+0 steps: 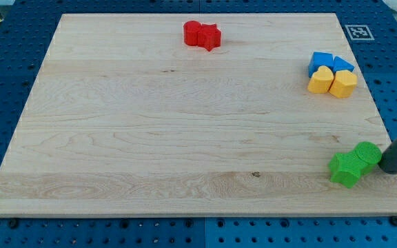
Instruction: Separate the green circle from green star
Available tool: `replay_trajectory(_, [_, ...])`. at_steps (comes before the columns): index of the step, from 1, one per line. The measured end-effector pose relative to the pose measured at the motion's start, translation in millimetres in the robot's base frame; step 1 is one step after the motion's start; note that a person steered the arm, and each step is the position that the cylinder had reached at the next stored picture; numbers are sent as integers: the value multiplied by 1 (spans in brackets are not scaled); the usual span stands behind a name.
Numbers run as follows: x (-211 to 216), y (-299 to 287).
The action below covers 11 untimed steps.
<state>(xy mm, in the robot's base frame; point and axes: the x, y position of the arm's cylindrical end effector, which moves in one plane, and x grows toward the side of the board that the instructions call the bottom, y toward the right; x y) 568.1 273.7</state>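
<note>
Camera view: green circle and green star sit touching near the board's bottom-right corner. My tip is just right of the circle, about touching it. No fingers here, just a rod. I'd push the circle toward the view's top, not left, or the star gets dragged along too.

Two green blocks, a star and a circle, sit on the wooden board. Two red blocks, two blue and two yellow complete the count.
</note>
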Motion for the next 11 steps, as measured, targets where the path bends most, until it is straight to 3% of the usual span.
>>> replay_trajectory(3, [34,-13])
replay_trajectory(5, [10,-42])
replay_trajectory(7, [-39,-68])
replay_trajectory(8, [-41,-47])
replay_trajectory(10, [9,-37])
replay_trajectory(11, [-4,-4])
